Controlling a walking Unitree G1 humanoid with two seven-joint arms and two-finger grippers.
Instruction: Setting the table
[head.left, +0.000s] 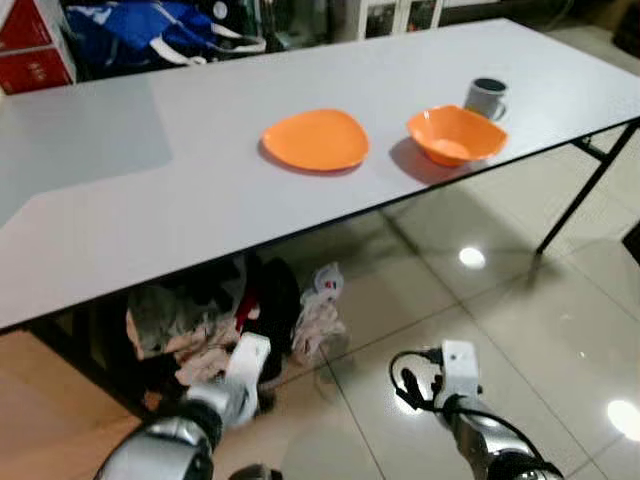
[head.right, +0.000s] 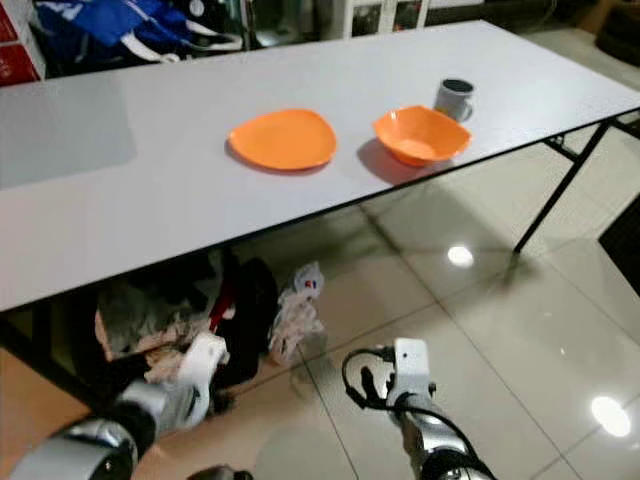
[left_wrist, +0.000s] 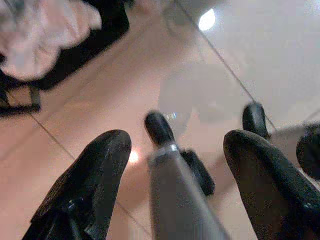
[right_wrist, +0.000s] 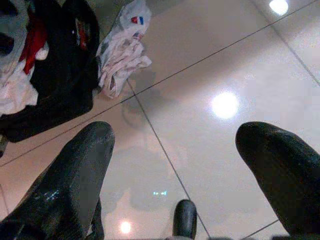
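An orange plate (head.left: 315, 139) lies near the middle of the long white table (head.left: 150, 200). To its right stands an orange bowl (head.left: 456, 135), close to the front edge, with a dark grey mug (head.left: 486, 98) just behind it. Both silver arms hang low in front of the table, over the floor. In the left wrist view my left gripper (left_wrist: 177, 150) is open, with a black-tipped grey bar and floor in view between its black fingers (left_wrist: 95, 175). My right gripper (right_wrist: 177, 140) is also open above the glossy tiles and holds nothing.
Under the table lies a heap of clothes and dark bags (head.left: 210, 320) with a white plastic bag (head.left: 320, 310) beside it. A black table leg (head.left: 585, 195) slants down at the right. Red boxes (head.left: 30, 40) and a blue bag (head.left: 150, 30) stand behind the table.
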